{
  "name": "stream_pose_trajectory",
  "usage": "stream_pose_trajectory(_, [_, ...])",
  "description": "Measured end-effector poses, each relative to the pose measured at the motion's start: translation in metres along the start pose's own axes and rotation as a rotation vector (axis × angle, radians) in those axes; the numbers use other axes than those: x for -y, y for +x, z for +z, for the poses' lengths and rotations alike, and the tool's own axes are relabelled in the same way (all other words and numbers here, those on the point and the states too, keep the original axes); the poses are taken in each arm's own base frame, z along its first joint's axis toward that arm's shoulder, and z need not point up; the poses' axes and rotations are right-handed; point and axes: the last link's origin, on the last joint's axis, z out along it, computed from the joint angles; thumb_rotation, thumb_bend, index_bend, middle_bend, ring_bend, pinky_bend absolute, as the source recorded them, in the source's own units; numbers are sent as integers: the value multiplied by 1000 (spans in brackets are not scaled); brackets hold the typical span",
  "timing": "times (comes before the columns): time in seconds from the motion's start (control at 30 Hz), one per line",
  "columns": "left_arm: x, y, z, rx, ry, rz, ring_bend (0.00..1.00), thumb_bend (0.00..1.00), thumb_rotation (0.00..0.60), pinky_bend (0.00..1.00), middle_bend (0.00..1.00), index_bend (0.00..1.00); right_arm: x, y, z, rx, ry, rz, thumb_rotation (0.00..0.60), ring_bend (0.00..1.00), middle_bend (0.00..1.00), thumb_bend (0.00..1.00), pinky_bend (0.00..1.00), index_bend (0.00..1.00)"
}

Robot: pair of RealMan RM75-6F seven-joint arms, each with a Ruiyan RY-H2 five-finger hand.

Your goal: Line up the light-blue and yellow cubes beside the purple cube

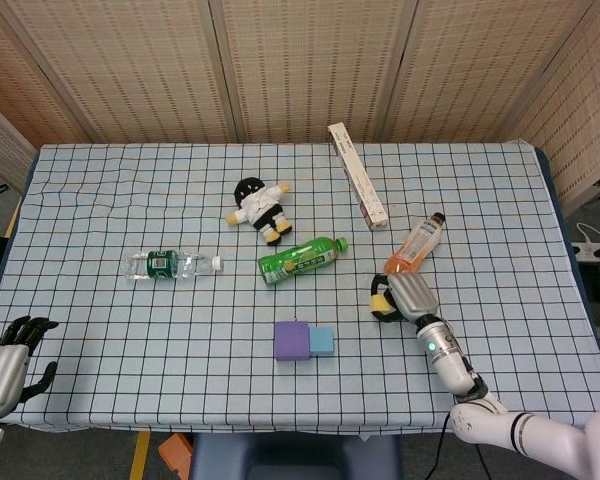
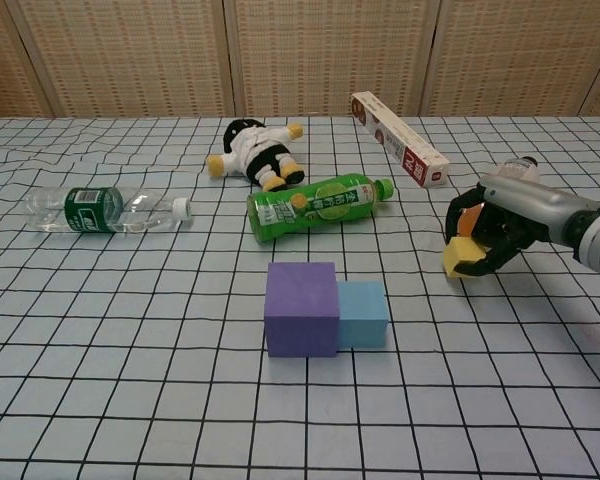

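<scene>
Checked tablecloth (image 2: 130,330), yellow cube (image 2: 460,257) in right hand (image 2: 485,235)

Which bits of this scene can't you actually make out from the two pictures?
- Yellow cube: partly wrapped by the right hand in both views.
- Orange bottle: mostly behind that hand in chest view.
- Left hand: cut by the head view's edge, absent from chest view.
- Box lettering: too small.
</scene>
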Motion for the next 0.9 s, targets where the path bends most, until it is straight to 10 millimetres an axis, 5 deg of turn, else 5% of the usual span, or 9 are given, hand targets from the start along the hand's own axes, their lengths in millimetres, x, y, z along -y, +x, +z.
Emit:
stream_pose_trajectory(0.4, [0, 1, -1, -1, 0, 0, 97, 422, 600, 410, 177, 230, 24, -8, -25, 128, 46, 74, 600, 841, 939, 133, 1000, 605])
stream_pose_trajectory(0.9, [0, 1, 0, -1, -1, 1, 97, 423, 600, 410, 177, 230, 34, -15, -25, 173, 56, 128, 600, 842, 940, 133, 1000, 605])
